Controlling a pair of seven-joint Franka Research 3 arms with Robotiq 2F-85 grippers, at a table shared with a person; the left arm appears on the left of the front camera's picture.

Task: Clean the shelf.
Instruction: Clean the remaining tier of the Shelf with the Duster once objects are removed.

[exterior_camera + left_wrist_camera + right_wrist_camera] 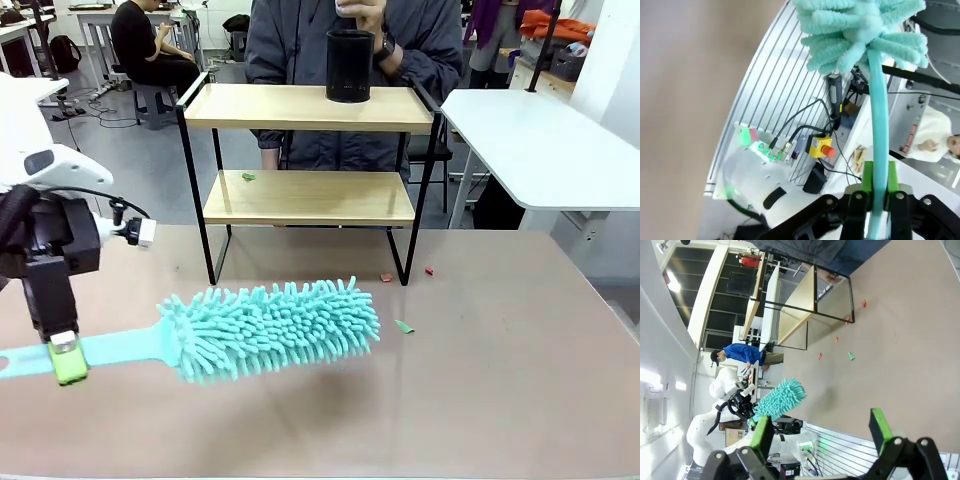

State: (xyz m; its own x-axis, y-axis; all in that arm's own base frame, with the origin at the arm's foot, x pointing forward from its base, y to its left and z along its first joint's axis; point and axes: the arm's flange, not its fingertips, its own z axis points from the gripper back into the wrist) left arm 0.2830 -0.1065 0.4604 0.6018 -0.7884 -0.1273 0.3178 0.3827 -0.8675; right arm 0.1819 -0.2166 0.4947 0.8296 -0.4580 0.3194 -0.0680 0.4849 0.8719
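Shelf point(300, 107) is standing at 12 o'clock on the table point(500, 380). Left gripper point(68, 360), at 8 o'clock, is clamping the teal duster point(270, 328) by its handle; right gripper point(821, 427) is gaping wide, holding nothing.

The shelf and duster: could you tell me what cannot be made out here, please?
End of the duster handle: front view, cut off by the left edge.
Inside of the black cup on the shelf: front view, hidden by its wall.
Scraps on the table: front view, too small to identify.
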